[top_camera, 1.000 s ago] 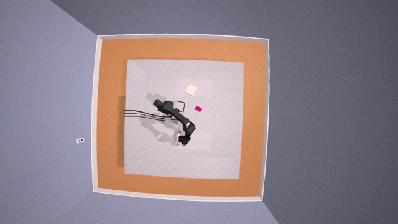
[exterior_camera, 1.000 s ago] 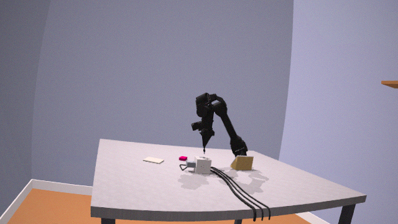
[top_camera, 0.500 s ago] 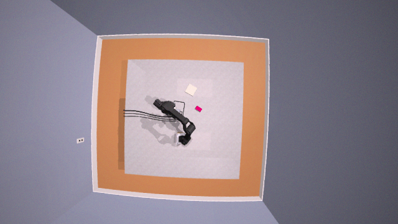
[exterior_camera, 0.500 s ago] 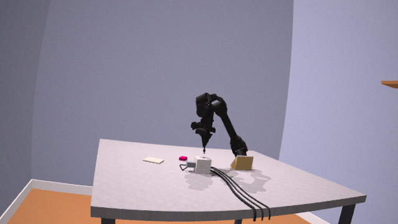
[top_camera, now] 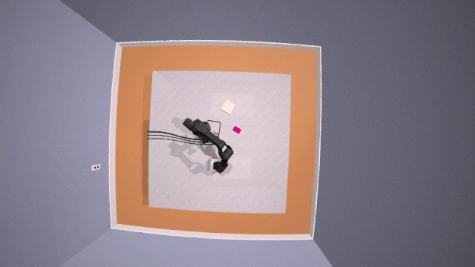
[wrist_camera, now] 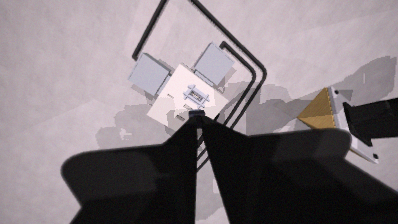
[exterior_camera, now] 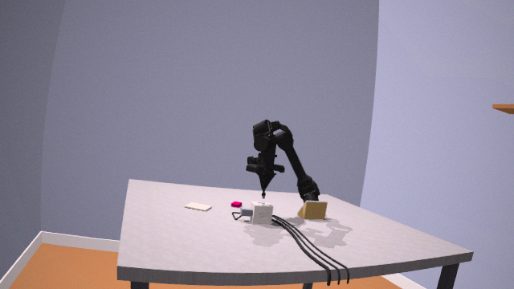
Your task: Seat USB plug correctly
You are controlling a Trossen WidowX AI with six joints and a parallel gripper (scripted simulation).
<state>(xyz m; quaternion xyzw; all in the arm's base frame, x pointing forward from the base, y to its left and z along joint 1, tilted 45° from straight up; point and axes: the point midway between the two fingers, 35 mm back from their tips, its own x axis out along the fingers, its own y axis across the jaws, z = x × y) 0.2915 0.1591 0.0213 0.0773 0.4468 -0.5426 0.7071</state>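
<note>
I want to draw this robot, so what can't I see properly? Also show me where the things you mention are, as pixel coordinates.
- Top view: the white cube (exterior_camera: 262, 213) (wrist_camera: 165, 107) is mostly hidden under the arm.
- Wrist view: the plug's metal end, hidden by the tool (exterior_camera: 263, 195) (wrist_camera: 198, 121).
- Exterior view: the socket slots are too small.
- Wrist view: the arm's black base, cut off by the right edge.

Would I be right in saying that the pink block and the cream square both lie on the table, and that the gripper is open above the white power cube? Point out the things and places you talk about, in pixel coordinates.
Not quite: the gripper (exterior_camera: 263, 195) (wrist_camera: 198, 121) is shut on the small dark plug, as the wrist view shows. The rest is right.
</note>
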